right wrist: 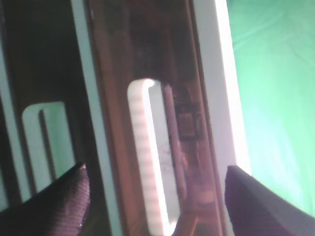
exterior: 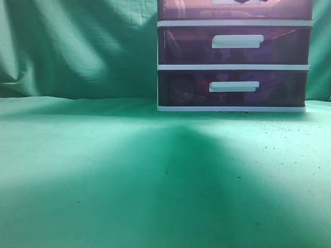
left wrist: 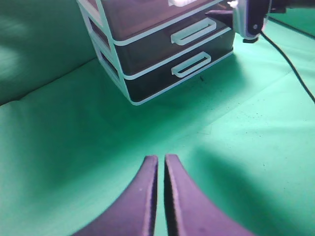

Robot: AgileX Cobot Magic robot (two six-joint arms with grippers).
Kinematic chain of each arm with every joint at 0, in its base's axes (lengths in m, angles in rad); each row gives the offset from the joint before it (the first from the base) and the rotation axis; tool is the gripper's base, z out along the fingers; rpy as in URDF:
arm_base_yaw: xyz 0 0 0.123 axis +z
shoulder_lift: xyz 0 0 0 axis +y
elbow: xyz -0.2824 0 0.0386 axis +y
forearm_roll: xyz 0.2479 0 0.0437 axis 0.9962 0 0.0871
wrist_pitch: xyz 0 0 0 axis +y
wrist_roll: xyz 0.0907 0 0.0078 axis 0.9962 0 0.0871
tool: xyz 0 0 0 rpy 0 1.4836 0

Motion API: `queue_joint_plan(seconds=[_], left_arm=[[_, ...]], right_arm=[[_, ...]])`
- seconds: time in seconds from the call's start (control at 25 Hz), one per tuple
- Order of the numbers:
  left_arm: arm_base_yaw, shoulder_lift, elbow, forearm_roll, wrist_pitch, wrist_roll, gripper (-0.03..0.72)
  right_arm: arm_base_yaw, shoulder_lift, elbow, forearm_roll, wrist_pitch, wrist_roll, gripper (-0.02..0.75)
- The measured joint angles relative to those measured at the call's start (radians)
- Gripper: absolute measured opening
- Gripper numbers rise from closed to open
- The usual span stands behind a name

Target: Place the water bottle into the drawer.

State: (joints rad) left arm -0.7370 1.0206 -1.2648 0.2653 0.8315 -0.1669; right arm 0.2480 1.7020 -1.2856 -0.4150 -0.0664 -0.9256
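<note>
1. Nearest the lens in the left wrist view is the left claw (left wrist: 161, 169), its two dark fingers pressed together with only a hairline slit between them, holding nothing and held high above the green worktop (left wrist: 236, 147), well apart from the drawer unit (left wrist: 110, 59)
2. In the right wrist view the right claw (right wrist: 152, 189) has its fingers spread wide apart, one at each lower corner of the picture, with the white handle (right wrist: 147, 157) of a dark translucent drawer between them and very close; whether either finger touches it cannot be told
3. That drawer looks to be the topmost drawer (exterior: 235, 9), since the left wrist view shows the right arm's end (left wrist: 251, 17) up at the top of the unit; the exterior view cuts off most of that level
4. The two lower drawers (exterior: 232, 45) are shut
5. No water bottle shows in any view, so its place cannot be told
6. By my reading the task is at its end: the top drawer seems shut again, and only drawing the right arm back is left
</note>
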Motion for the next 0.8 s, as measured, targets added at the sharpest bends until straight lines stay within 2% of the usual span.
queue_joint_plan(seconds=[0.12,0.28,0.36,0.48,0.6,0.8], left_arm=[[0.0,0.0,0.0,0.0,0.0,0.0,0.0],[0.0,-0.007,0.0,-0.017,0.0,0.002,0.0],[0.0,-0.033,0.0,-0.065,-0.002,0.036,0.0],[0.0,-0.112,0.011,-0.137,-0.002,0.108,0.0],[0.0,-0.226,0.091,-0.191,-0.014,0.128,0.0],[0.0,-0.464,0.314,-0.252,-0.024,0.136,0.0]], right_arm=[[0.0,-0.051,0.047,0.0,0.038,0.038,0.512],[0.024,-0.148,0.09,0.015,0.172,0.277,0.512],[0.057,-0.205,0.092,0.03,0.296,0.391,0.4],[0.128,-0.301,0.092,0.063,0.515,0.484,0.14],[0.208,-0.404,0.092,0.177,0.696,0.542,0.0],[0.272,-0.596,0.092,0.481,0.853,0.566,0.0]])
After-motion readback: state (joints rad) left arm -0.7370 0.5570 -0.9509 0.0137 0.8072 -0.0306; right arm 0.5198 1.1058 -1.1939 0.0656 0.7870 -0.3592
